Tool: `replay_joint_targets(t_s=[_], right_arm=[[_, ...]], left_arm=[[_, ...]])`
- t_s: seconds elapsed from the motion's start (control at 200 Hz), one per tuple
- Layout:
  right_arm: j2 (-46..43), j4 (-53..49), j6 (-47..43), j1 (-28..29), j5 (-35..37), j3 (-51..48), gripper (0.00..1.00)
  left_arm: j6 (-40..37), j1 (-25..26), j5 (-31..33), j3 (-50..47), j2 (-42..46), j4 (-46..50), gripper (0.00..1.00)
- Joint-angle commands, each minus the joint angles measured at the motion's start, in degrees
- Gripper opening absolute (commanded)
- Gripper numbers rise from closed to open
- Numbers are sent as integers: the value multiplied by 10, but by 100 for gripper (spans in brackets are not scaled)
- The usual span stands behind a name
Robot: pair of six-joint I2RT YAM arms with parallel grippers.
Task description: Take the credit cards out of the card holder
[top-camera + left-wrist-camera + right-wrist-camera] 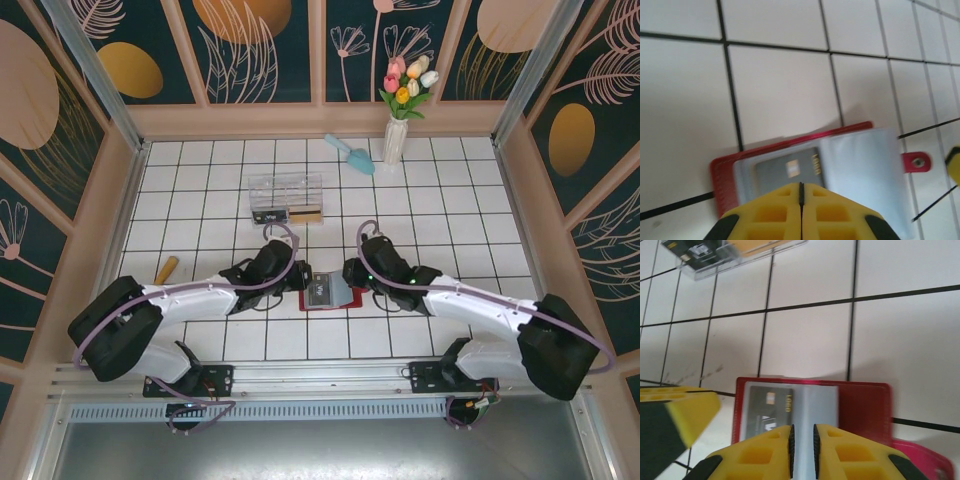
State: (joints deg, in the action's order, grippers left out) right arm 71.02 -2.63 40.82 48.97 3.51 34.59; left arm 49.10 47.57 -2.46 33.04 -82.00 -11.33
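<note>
- Left pincer (800, 186), pressed together, sits at the near edge of the grey credit card (782, 172) straight ahead.
- Right pincer (802, 429) is part open over a clear sleeve (821, 407) of the open card holder (865, 405) on the table (450, 200).
- The card's long axis lies crosswise to the nearer left pincer.

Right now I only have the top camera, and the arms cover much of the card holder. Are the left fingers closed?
Observer: Yes, the left gripper is shut, fingertips meeting at the edge of the card holder.
Operator: Any card showing?
Observer: A grey card with a gold chip sits in the clear sleeve, just ahead of those fingertips.
Operator: And the right side?
Observer: The right gripper shows a slim gap and is over a clear sleeve page.
</note>
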Motion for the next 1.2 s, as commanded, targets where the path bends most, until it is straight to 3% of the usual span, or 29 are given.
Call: replay_joint_targets(t_s=[0.0, 0.43, 1.196], right_arm=[[36, 49, 5, 3, -51, 14, 20], [122, 157, 41, -24, -159, -39, 22], [186, 202, 55, -40, -218, -47, 21]], left_arm=[[3, -1, -9, -14, -3, -20, 6], [7, -1, -45, -25, -49, -52, 6], [28, -1, -35, -35, -83, -20, 6]])
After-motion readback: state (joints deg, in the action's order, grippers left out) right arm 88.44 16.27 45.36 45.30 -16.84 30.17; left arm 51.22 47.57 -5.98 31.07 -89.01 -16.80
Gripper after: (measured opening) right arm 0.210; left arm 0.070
